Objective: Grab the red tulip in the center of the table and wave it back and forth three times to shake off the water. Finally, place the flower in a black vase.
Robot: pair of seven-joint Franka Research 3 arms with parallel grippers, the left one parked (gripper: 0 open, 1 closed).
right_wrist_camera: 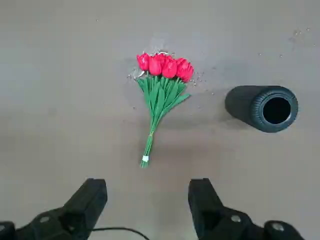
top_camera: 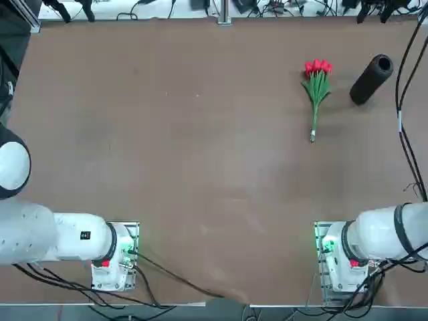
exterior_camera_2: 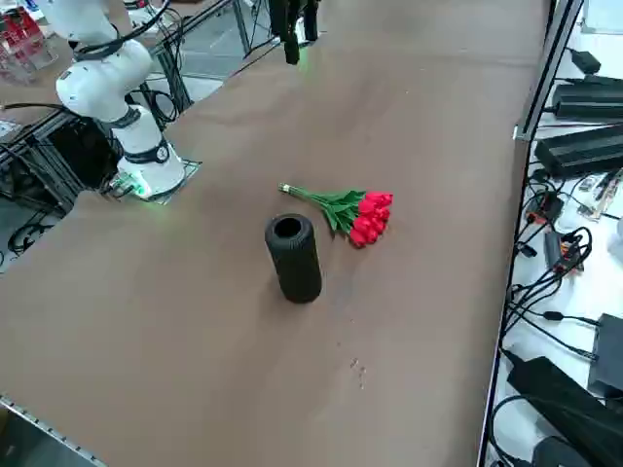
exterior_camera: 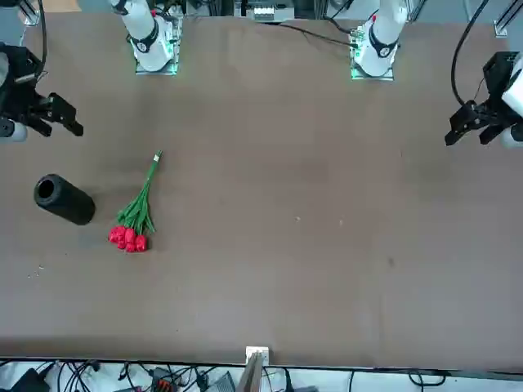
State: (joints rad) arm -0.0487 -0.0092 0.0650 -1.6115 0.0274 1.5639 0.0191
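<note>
Red heads and green leaves mark the red tulip (top_camera: 316, 85) in the top view, lying flat on the table (top_camera: 167, 147) toward its far right, heads away from the robot, pale stem tip nearest it. The black vase (top_camera: 372, 79) stands just beside it on the right.

From the front, the bunch points its stems at the right arm's base; vase and flowers stay apart.

From the right side, the vase's round mouth shows dark; I cannot tell whether anything is inside.

In the wrist view, the right gripper (right_wrist_camera: 148, 200) hangs above the table short of the stem tip, fingers spread wide and empty. The bunch looks light, soft and easily crushed, so mid-stem below the leaves seems the best hold.
</note>
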